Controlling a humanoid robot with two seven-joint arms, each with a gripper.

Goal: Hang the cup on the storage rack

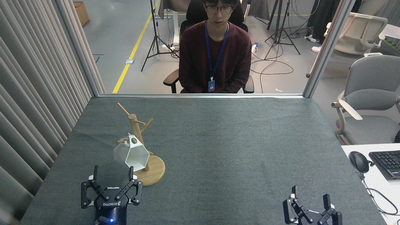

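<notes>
The white hexagonal cup [131, 154] hangs by its rim tab from a low peg of the wooden storage rack [137, 131], its open mouth tilted toward me. The rack's round base [156, 172] rests on the grey table at the left. My left gripper [112, 173] is open just below and in front of the cup, apart from it, with nothing between its fingers. My right gripper [309, 192] is open near the table's front right edge, far from the rack.
A person sits behind the far table edge [200, 95]. A ribbed curtain wall [34, 93] runs along the left side. A white desk with a mouse [358, 161] and a keyboard [386, 162] stands at the right.
</notes>
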